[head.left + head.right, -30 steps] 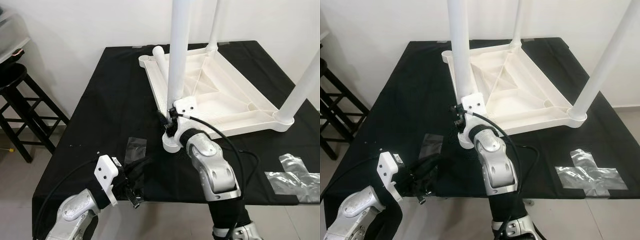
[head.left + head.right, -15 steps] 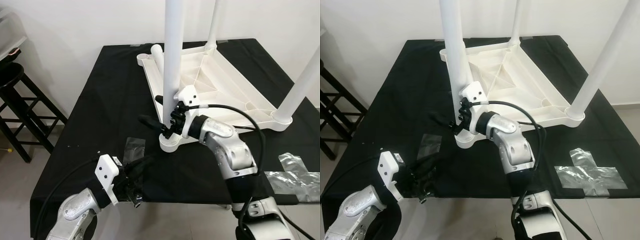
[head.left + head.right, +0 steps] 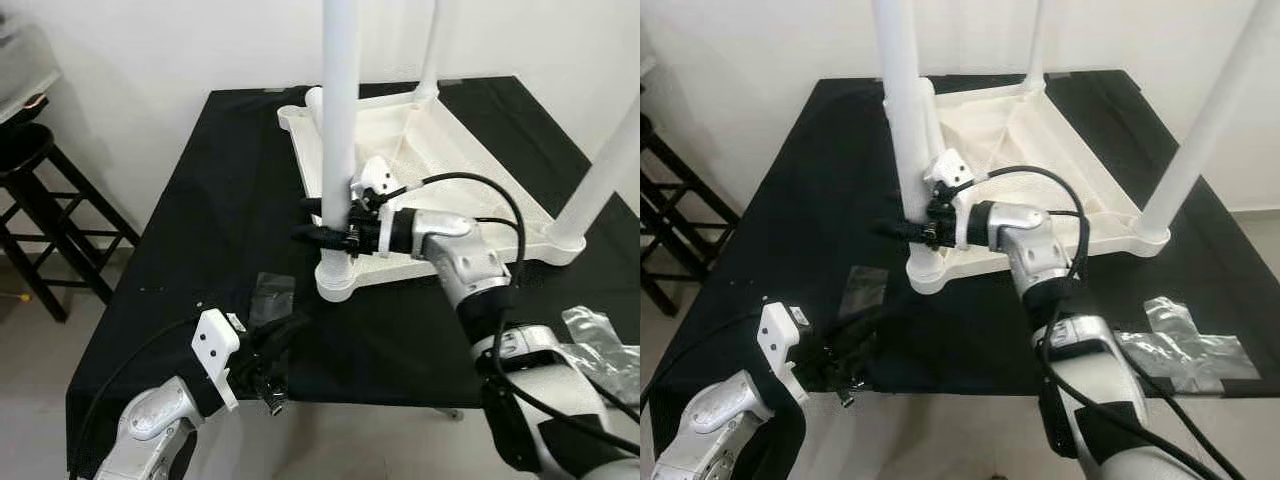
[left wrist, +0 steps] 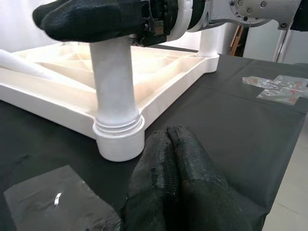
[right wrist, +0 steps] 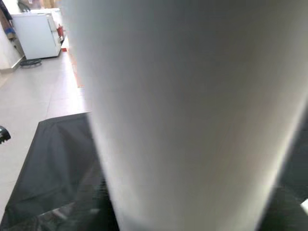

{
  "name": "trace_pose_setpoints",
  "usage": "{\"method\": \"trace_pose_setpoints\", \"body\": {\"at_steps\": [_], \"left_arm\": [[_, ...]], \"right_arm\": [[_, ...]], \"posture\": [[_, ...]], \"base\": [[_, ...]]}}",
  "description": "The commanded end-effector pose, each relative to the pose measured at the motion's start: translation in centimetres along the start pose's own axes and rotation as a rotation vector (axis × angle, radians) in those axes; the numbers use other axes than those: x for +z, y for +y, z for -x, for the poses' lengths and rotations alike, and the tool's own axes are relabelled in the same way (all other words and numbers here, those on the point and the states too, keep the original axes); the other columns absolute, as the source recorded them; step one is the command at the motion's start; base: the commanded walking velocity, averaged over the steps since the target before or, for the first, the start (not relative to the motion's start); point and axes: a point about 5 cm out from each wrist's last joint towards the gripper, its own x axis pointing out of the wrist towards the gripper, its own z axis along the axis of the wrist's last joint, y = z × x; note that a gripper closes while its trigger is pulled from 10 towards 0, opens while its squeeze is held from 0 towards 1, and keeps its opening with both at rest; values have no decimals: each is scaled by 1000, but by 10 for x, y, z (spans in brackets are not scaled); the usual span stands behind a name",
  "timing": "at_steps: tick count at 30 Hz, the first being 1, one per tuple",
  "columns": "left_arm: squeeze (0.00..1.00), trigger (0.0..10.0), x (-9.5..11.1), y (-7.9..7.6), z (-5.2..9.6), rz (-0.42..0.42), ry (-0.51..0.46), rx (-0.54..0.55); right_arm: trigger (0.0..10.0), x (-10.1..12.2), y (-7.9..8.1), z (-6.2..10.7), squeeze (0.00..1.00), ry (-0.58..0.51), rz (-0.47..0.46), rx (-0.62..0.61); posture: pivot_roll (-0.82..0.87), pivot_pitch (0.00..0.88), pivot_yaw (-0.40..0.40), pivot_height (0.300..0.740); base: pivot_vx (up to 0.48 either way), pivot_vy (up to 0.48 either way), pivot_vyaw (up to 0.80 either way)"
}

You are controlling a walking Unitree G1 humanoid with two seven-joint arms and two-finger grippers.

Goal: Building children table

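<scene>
Children table lies upside down on my black desk; my right end effector pinches its near-corner leg just above the socket. My left end effector, fingers pressed together, rests near that corner.

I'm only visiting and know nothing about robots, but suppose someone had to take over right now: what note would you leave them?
Right gripper: fingers on either side of the near leg, low down; whether they clamp it is unclear.
Left gripper: shut, holding nothing, at the near edge of the black worktable.
Upside-down white tabletop lies on the worktable.
Done: three legs stand in corner sockets.
Left: a loose fourth leg lies by the empty far-left corner; check the near leg is tight.
</scene>
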Motion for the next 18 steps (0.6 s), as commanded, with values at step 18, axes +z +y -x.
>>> {"method": "trace_pose_setpoints", "body": {"at_steps": [18], "left_arm": [[0,0,-3,-1,5,1,17,-5]], "right_arm": [[0,-50,54,8,0,98,-186,-839]], "posture": [[18,86,15,740]], "base": [[0,0,0]]}}
